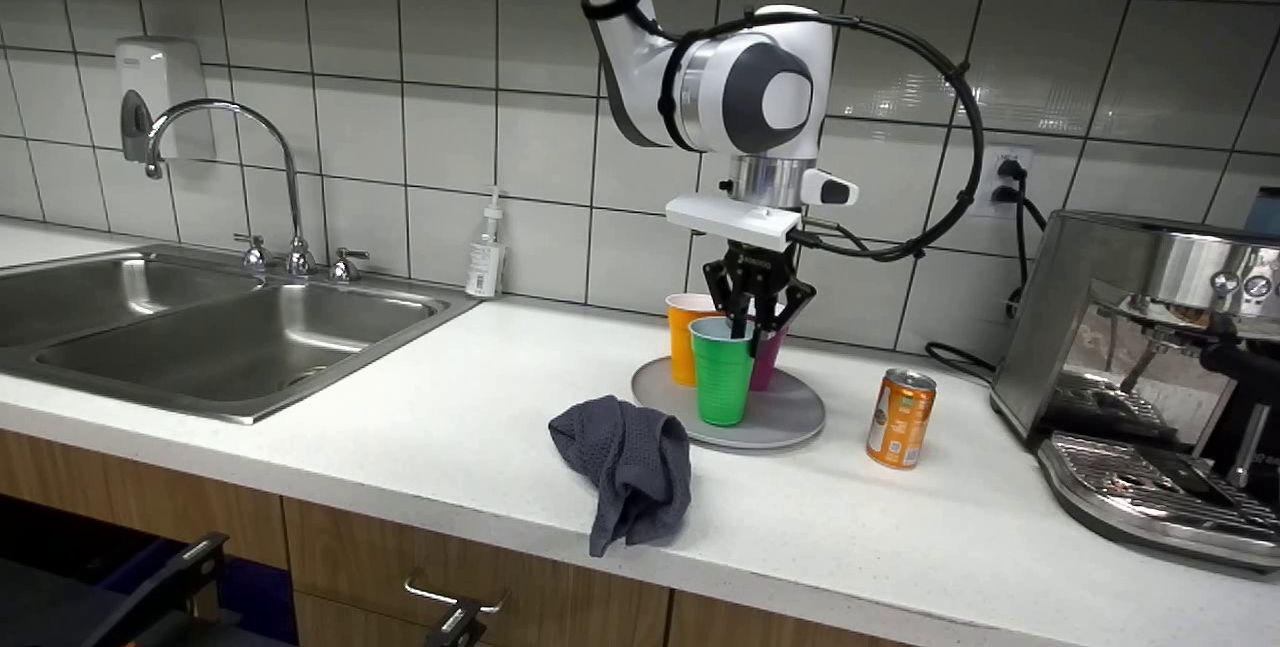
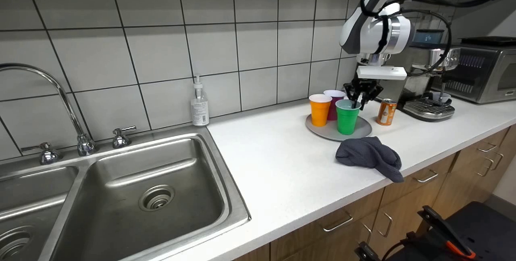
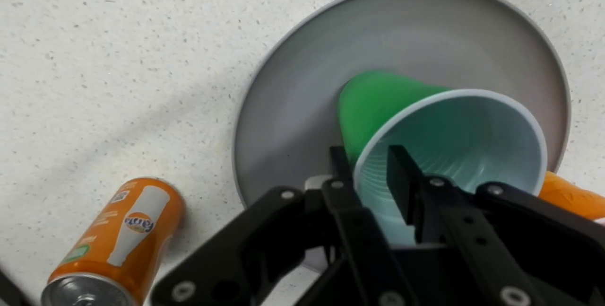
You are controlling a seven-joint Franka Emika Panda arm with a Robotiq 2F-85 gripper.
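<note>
A green cup (image 1: 722, 382) stands upright on a round grey plate (image 3: 288, 112), with my gripper (image 3: 367, 152) at its rim. In the wrist view one finger (image 3: 401, 169) reaches inside the cup, and the opposite finger (image 3: 341, 161) is outside its wall. Space shows between the inner finger and the wall, so the jaws stand partly apart and are not clamped on the rim. Behind the green cup on the plate are an orange cup (image 2: 319, 111) and a purple cup (image 2: 333, 107), the latter partly hidden in both exterior views.
An orange soda can (image 1: 902, 419) stands beside the plate, toward the espresso machine (image 1: 1160, 377). A crumpled dark cloth (image 1: 630, 467) lies near the counter's front edge. A soap bottle (image 2: 200, 105) stands by the sink (image 2: 234, 208) against the tiled wall.
</note>
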